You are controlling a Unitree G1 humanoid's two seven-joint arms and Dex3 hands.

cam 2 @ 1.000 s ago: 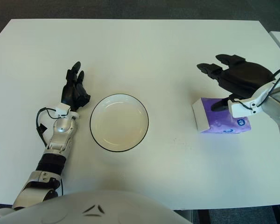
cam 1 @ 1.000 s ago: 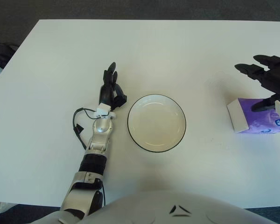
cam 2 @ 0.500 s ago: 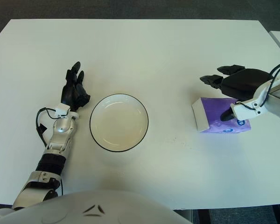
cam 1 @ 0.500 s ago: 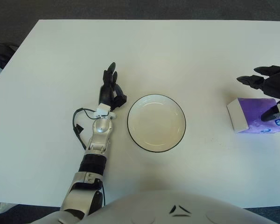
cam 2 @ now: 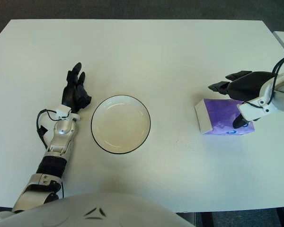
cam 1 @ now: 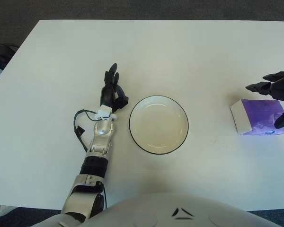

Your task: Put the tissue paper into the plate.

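While the purple tissue box (cam 2: 224,117) sits at the right of the frame, near the counter's (cam 2: 142,42) right edge, the right hand (cam 2: 244,90) spreads open over its far side, gripping nothing. Bare counter separates it from the central plate (cam 2: 120,124). The left hand (cam 2: 75,92) lies open just left of the plate.
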